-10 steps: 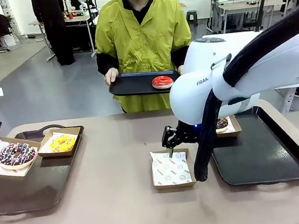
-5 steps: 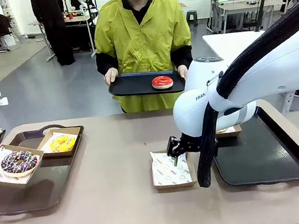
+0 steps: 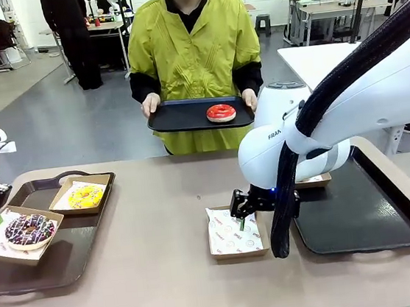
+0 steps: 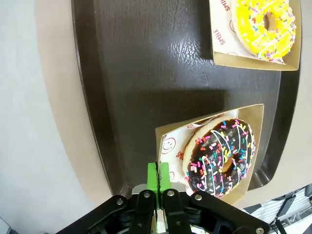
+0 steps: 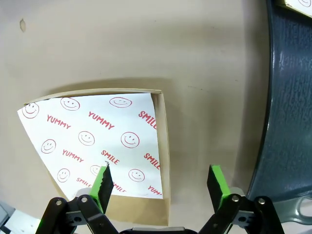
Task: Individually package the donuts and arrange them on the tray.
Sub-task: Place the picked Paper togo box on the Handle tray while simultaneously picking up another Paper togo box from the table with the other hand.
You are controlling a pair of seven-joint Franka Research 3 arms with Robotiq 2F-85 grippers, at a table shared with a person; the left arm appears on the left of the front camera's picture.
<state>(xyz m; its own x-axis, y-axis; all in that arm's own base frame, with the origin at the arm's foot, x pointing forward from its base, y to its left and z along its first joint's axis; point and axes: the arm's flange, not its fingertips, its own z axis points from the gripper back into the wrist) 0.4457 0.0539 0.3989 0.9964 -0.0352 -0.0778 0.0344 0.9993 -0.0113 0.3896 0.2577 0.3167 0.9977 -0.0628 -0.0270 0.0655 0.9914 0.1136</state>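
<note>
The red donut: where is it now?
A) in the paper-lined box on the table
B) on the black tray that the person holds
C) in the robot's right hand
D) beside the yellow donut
B: the red donut lies on the black tray that the person holds beyond the table.

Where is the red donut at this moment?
In the front view, the red donut lies on the right half of the black tray that the person holds beyond the far side of the table.
</note>
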